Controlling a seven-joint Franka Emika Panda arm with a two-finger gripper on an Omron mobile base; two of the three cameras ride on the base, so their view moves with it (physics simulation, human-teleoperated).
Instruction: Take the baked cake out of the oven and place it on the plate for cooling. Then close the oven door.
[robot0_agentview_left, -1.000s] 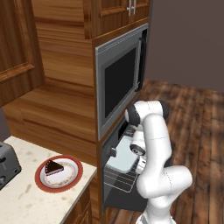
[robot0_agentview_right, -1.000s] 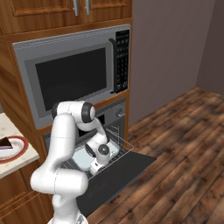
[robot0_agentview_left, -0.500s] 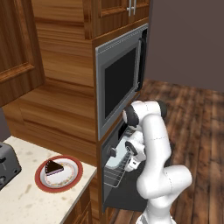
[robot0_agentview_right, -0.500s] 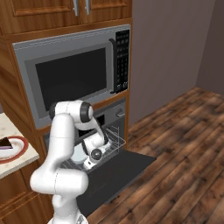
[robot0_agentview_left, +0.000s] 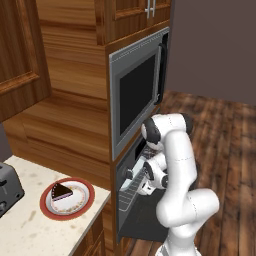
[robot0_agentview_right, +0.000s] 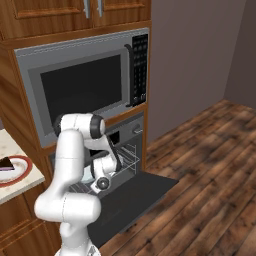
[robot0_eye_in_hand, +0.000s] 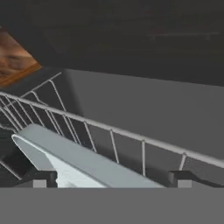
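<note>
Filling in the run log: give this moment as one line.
cake: on plate | oven door: down | end effector: open, at oven rack

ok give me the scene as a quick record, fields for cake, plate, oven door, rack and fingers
cake: dark wedge lying on the plate
plate: red-rimmed, on the pale counter beside the toaster
oven door: dropped open, flat above the wood floor
rack: wire rack pulled partly out of the oven
fingers: spread wide, empty, low at the rack's front rail
microwave: above the oven, door shut
</note>
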